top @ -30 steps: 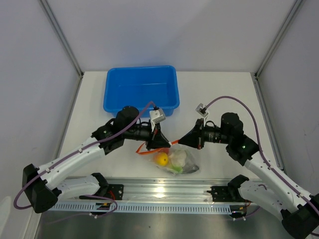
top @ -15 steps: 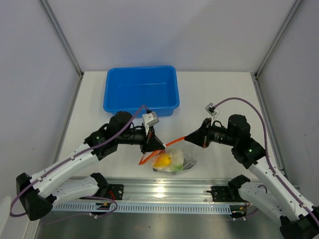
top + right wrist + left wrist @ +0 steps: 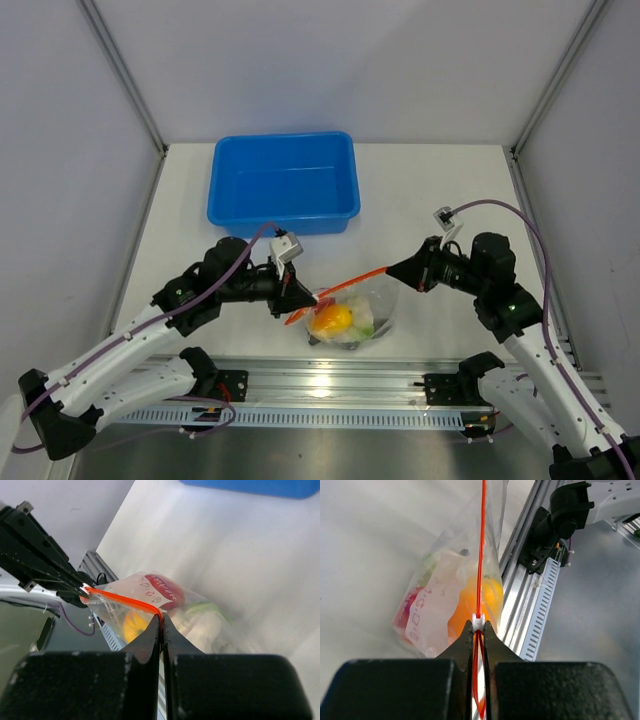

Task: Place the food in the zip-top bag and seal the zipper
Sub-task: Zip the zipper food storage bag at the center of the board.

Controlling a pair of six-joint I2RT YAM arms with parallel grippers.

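My left fingers point(image 3: 462, 647) are pinched shut on the zipper's white slider, and my right fingers point(image 3: 147, 640) are clamped tight on one end of the zipper. The red-orange strip runs taut between the two arms. The zip-top bag point(image 3: 372, 312) hangs below it at the near edge of the worktop point(image 3: 450, 190), just beside the rail point(image 3: 330, 380). Inside is the food: an orange piece point(image 3: 331, 319), a red piece point(image 3: 167, 592), and white and green behind. The blue tub point(image 3: 283, 180) sits well apart at the back.
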